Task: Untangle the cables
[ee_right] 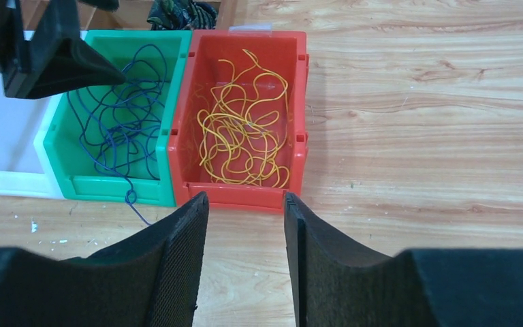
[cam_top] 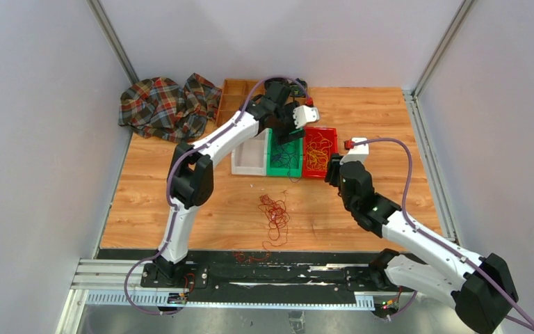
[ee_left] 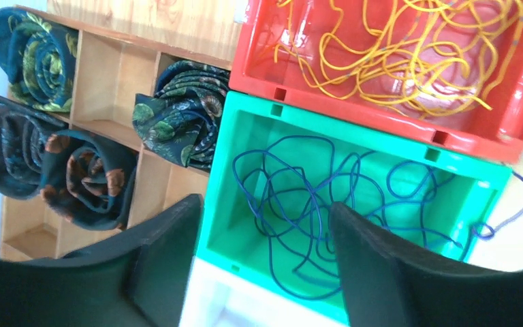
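The cables lie in three lots. A red tangle (cam_top: 274, 212) rests on the wooden table in front of the bins. Blue strands (ee_left: 299, 204) fill the green bin (cam_top: 284, 165), and one loop hangs over its front wall (ee_right: 133, 201). Yellow strands (ee_right: 242, 136) sit in the red bin (cam_top: 318, 149). My left gripper (ee_left: 265, 211) hovers open over the green bin with nothing between its fingers. My right gripper (ee_right: 245, 197) stands open and empty by the front right corner of the red bin.
A white bin (cam_top: 249, 158) adjoins the green one on the left. Behind the bins is a wooden divider box (ee_left: 109, 82) with rolled dark cloths. A plaid cloth (cam_top: 167, 104) lies at the back left. A loose red strand (cam_top: 250, 257) lies near the arm bases.
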